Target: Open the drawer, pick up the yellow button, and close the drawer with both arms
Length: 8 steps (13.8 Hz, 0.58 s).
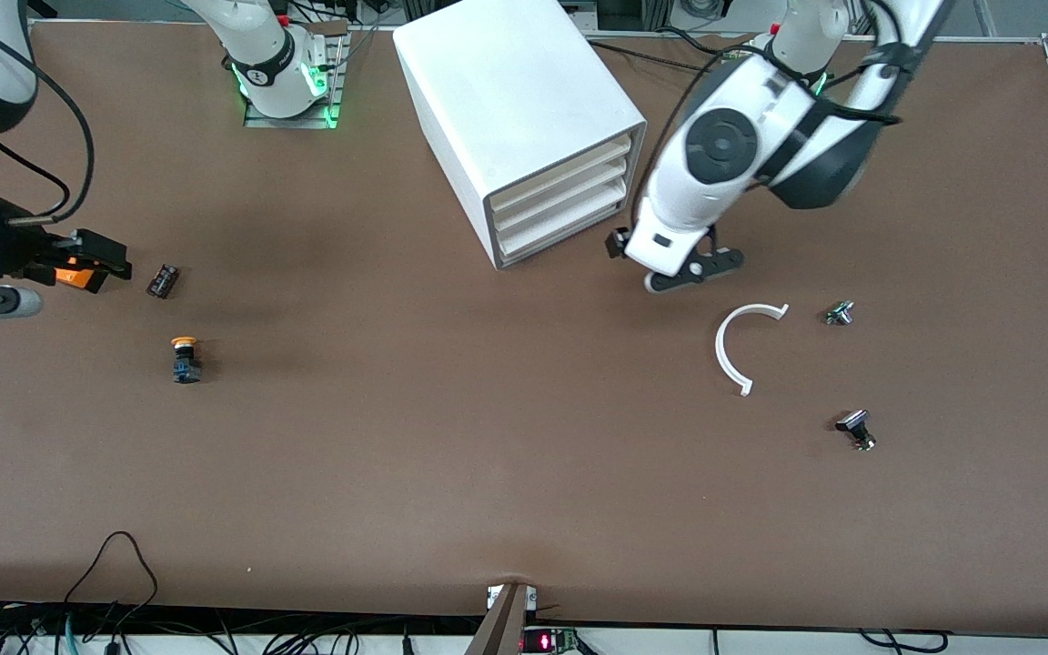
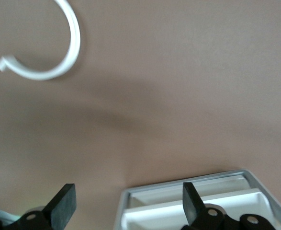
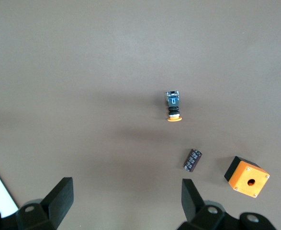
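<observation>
Drawer (image 1: 559, 182): shut, in cabinet (image 1: 515, 118). Button (image 1: 185, 358): on table, near right gripper (image 3: 126, 199), spread, empty. Left gripper (image 2: 128, 203): spread, empty, beside cabinet.

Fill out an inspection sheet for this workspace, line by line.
Surface: brown table, bare in the middle.
Job's things: white cabinet, top drawer shut; button lying on the table toward the right arm's end.
Clutter: orange box, small black part, white curved strip, two small metal parts.
Grippers: left gripper over the table in front of the cabinet, jaws open, empty; right gripper above the orange box, jaws open, empty.
Cables: loose black wires at the table edge nearest the camera.
Surroundings: metal frame rails, and a small device with a red display beyond the near table edge.
</observation>
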Each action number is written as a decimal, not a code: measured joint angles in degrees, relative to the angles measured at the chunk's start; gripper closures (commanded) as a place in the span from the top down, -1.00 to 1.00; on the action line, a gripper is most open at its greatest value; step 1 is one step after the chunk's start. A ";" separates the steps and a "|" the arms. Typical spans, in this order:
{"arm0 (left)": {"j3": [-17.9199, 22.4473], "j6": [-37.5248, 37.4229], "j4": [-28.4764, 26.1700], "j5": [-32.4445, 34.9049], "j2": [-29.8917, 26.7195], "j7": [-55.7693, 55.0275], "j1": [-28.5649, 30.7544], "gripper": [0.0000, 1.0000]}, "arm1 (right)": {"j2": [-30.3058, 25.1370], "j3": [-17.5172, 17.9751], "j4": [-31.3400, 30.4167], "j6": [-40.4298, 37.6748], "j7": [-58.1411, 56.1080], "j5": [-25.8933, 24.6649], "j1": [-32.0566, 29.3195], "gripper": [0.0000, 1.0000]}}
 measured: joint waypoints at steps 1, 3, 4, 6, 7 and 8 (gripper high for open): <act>0.07 -2.59 2.08 0.00 -0.04 4.85 1.88 0.96 | -0.89 0.27 0.57 -0.73 0.04 0.00 0.01 1.00; 1.47 -8.19 6.92 0.00 -0.63 14.41 3.91 0.96 | -3.01 1.43 0.82 -1.69 0.47 0.00 0.03 1.00; 3.49 -10.21 8.70 0.00 -1.65 18.77 3.56 0.96 | -3.92 1.98 0.83 -1.91 1.46 -0.01 0.05 1.00; 12.64 -12.02 9.68 -0.91 -5.62 26.27 -1.66 0.97 | -5.19 2.50 0.83 -2.25 3.13 -0.03 0.06 1.00; 18.05 -12.44 9.59 -1.85 -7.68 29.33 -5.18 0.98 | -5.48 2.51 0.83 -2.36 3.58 -0.03 0.05 1.00; 22.14 -12.54 9.31 -2.49 -9.46 32.29 -7.57 0.98 | -5.70 2.51 0.83 -2.52 4.29 -0.03 0.04 1.00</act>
